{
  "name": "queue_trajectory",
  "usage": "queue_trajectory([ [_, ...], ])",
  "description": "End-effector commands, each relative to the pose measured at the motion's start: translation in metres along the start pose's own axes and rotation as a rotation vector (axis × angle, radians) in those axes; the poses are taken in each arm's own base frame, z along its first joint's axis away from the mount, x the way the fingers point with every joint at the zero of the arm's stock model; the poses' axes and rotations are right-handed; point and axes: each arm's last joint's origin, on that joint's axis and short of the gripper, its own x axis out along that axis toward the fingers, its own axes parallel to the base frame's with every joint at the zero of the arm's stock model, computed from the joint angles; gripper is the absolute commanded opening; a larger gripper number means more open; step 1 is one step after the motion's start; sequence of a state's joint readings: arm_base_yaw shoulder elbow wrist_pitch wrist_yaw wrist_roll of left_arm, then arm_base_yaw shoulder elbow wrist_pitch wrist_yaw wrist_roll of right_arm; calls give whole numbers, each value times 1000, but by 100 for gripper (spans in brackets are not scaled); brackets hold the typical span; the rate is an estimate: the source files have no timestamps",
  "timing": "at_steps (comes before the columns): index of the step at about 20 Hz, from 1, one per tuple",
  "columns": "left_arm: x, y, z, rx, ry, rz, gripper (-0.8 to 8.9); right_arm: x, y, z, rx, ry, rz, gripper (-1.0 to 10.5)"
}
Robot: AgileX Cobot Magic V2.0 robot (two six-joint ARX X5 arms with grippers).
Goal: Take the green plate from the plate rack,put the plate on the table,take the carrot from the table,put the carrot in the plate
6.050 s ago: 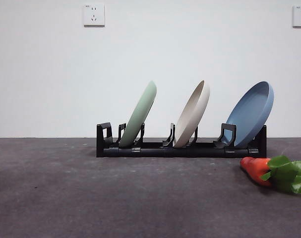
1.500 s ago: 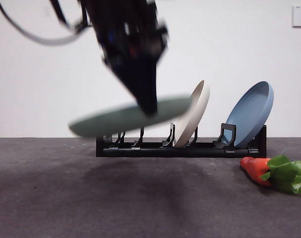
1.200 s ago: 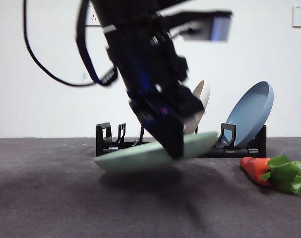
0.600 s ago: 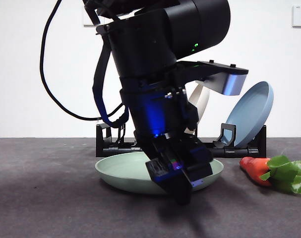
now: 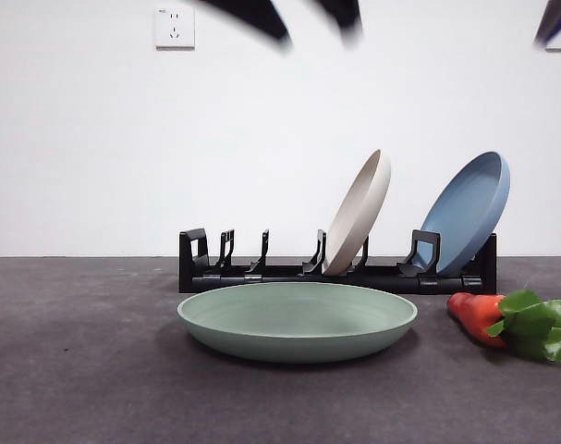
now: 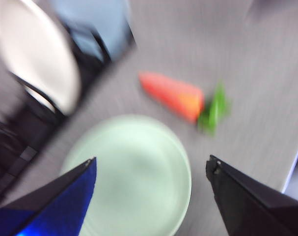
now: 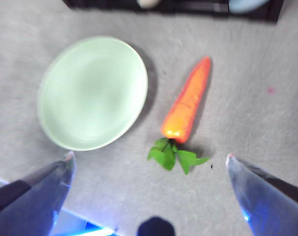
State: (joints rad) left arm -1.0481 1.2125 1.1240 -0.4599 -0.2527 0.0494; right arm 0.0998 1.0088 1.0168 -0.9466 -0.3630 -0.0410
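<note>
The green plate (image 5: pixel 297 319) lies flat on the table (image 5: pixel 86 370) in front of the plate rack (image 5: pixel 335 275); it also shows in the left wrist view (image 6: pixel 134 172) and the right wrist view (image 7: pixel 92 91). The carrot (image 5: pixel 479 314) lies to its right, apart from it, leaves (image 5: pixel 537 326) at the far right; it shows too in the left wrist view (image 6: pixel 172 95) and the right wrist view (image 7: pixel 188 101). My left gripper (image 6: pixel 151 169) is open, empty, high above the plate. My right gripper (image 7: pixel 149 160) is open, above plate and carrot. Blurred black tips (image 5: pixel 303 18) show at the top of the front view.
A beige plate (image 5: pixel 359 211) and a blue plate (image 5: pixel 469 211) lean in the rack's middle and right slots; its left slots hold nothing. A white wall with two sockets (image 5: pixel 175 28) stands behind. The table's near edge shows in the right wrist view (image 7: pixel 21 184).
The green plate went from the rack to flat on the table. The gripper that held it has let go and risen nearly out of the front view.
</note>
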Motion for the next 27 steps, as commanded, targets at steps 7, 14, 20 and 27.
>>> queue_trajectory([
  [7, -113, 29, -1, -179, -272, -1, 377, 109, -16, 21, 24, 258, -45, 621],
  [14, -121, 31, -7, -182, -259, -1, 377, 160, -12, 18, 23, 324, -164, 621],
  [20, -121, 31, -7, -194, -260, -1, 377, 180, -17, 13, 43, 369, -234, 524],
  [27, -122, 31, -6, -196, -263, 5, 377, 190, -16, 11, 40, 381, -228, 266],
])
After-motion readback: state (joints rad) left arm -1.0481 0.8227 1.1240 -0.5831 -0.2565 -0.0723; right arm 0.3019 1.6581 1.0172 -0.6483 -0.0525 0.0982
